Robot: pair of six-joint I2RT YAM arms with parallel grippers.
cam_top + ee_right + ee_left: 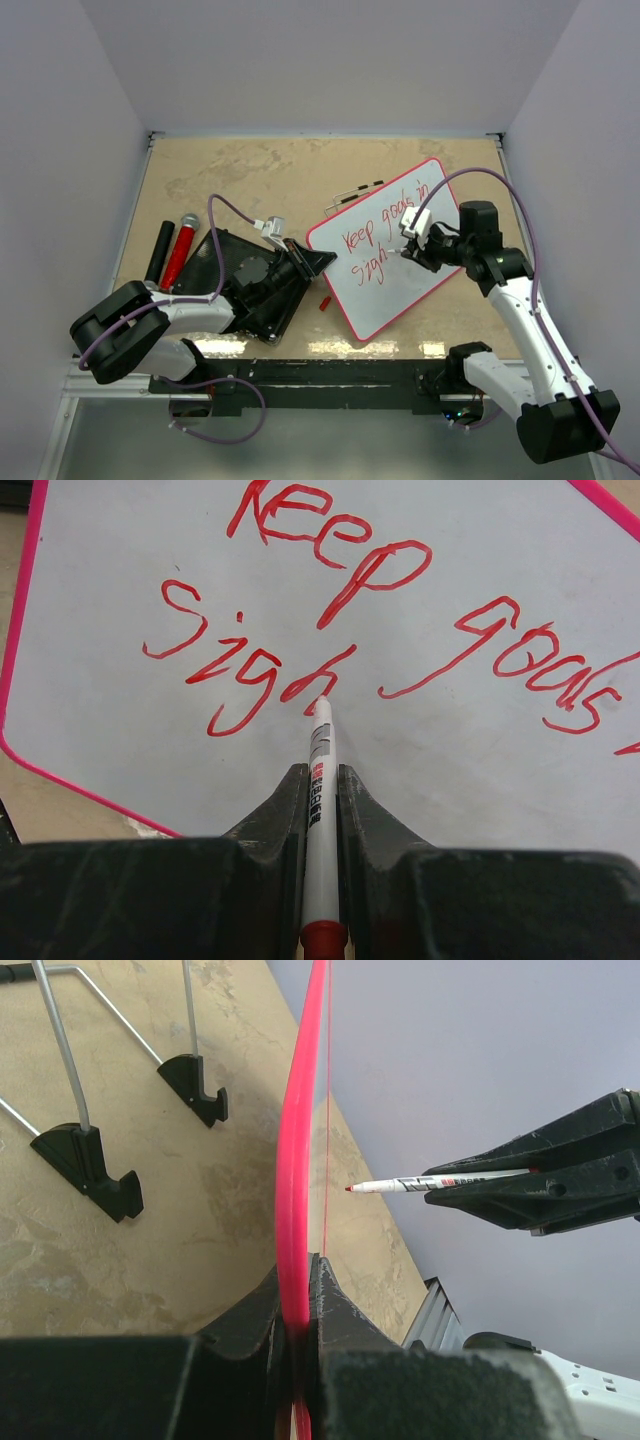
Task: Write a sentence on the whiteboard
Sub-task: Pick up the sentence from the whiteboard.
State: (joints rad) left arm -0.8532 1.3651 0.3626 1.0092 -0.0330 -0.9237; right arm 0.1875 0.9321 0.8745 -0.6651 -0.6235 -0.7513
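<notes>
The right gripper (320, 785) is pinched on a white marker (321, 735), 1 finger on each side of the barrel. The marker's long axis runs straight out between the fingers. Its red tip points away from the wrist and down at the whiteboard (470, 750). In the right wrist view the tip sits at the end of the last stroke of "sigh". We cannot tell whether it touches the face; in the left wrist view it appears just off it.

The left gripper (298, 1265) is pressed together on the board's red rim (291, 1160), at the left corner nearest the black slab (250, 285).

The whiteboard lies right of centre on the table (200, 180), turned at an angle. Its long axis runs from near left to far right in the top view. The sentence (385, 230) follows that axis in 2 lines: "Keep goals in" above, "sigh" below.

We judge the step in hand to be the next letter of line 2. The free space lies beyond the "h", toward the far-right end of the board, along the writing line. The right arm is the nearer arm and the only one with the marker. The move calls for travel along the long axis with the tip held against the face.
</notes>
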